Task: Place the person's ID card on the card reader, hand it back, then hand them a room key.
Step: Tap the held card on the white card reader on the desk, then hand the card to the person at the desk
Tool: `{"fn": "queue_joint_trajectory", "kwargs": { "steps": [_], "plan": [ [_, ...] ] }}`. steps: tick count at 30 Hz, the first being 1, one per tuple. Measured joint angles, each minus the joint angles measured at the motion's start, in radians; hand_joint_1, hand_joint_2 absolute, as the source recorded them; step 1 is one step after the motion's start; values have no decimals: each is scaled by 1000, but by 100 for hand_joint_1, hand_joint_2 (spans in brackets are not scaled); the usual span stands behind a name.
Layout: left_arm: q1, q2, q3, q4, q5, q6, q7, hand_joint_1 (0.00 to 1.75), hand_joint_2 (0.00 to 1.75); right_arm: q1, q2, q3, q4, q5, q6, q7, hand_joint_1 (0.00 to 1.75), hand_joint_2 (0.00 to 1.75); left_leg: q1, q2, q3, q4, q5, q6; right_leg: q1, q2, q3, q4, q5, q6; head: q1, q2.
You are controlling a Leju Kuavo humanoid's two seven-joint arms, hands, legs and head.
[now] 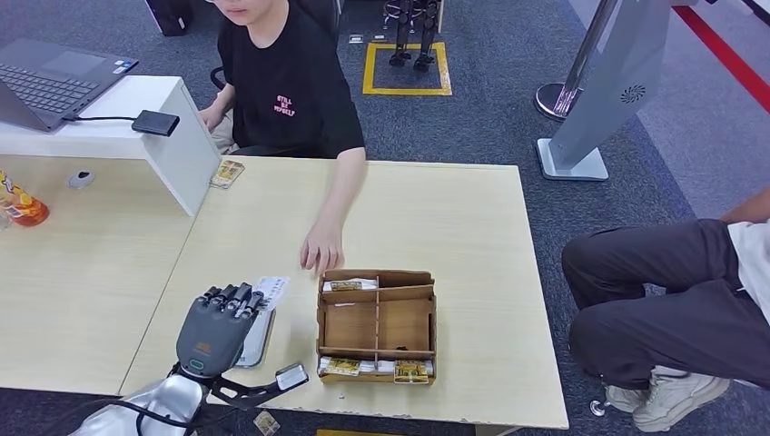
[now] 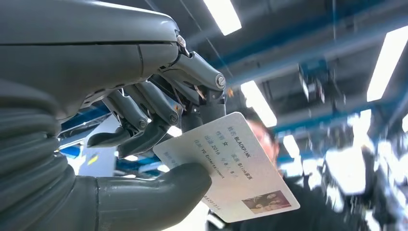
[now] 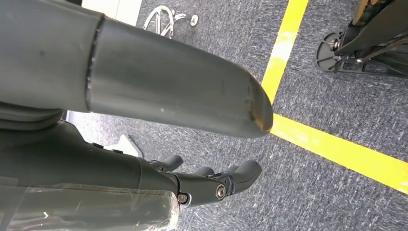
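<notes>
Fingers of my left hand (image 1: pixel 216 329) are clamped on the ID card (image 1: pixel 271 291); in the left wrist view the thick thumb (image 2: pixel 159 199) presses one face of the card (image 2: pixel 231 168) and the darker fingers (image 2: pixel 144 113) curl behind it, printed side toward the camera, with a small photo at one corner. I take the wooden tray (image 1: pixel 377 325) on the pale surface (image 1: pixel 463 227) as my landmark. The left hand hangs just to the left of the tray, over a flat grey card reader (image 1: pixel 257 338) lying on the surface, and the card sticks out past the fingertips toward the far side. The tray's near compartment holds a row of small yellow-printed cards (image 1: pixel 374 367), and its far compartment holds a few more (image 1: pixel 350 284). Just beyond the tray's far left corner a person's hand (image 1: pixel 321 247) rests on the surface, the person (image 1: pixel 286 77) in a black shirt seated at the far edge. Farther left and beyond the tray a laptop (image 1: pixel 50 80) sits on a white raised counter. To the right of the tray a second person's leg in dark trousers (image 1: pixel 663 291) shows.

My right hand (image 3: pixel 211 185) hangs over grey carpet with yellow tape lines (image 3: pixel 337 149), fingers held out open and holding nothing.
</notes>
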Motion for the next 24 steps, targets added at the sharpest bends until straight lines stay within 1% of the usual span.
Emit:
{"fn": "queue_joint_trajectory", "kwargs": {
  "steps": [2,6,10,14,17,19,24],
  "plan": [
    [-28,-8,0,-40,0,0,-6,175,175,0,0,0,0,0,0,0,0,0,0,0,0,0,0,0,0,0,0,0,0,0,0,0],
    [-64,-38,0,-99,0,0,-33,175,175,0,0,0,0,1,-1,0,0,0,0,0,0,0,0,0,0,0,-1,0,0,0,0,0],
    [-70,-68,2,-128,0,0,-63,175,175,0,0,0,0,7,0,0,0,0,0,0,-1,0,0,0,0,1,-1,0,0,0,0,0],
    [-69,-105,24,-134,0,0,-99,175,175,0,0,3,0,26,5,-1,0,0,0,0,-1,0,0,0,0,0,-1,0,0,0,0,0],
    [-69,-147,47,-121,1,0,-116,175,175,-1,0,12,0,42,9,-5,0,0,0,0,-1,0,0,0,0,0,-1,0,0,0,0,0],
    [-68,-181,67,-96,1,0,-142,175,175,-2,0,20,0,51,13,-6,0,0,0,0,-1,0,0,0,0,0,-1,0,0,0,0,0],
    [-59,-268,154,3,1,0,-275,175,175,-5,-1,38,0,69,20,-6,0,0,0,0,-1,0,0,0,0,0,-1,0,0,0,0,0]
  ]
}}
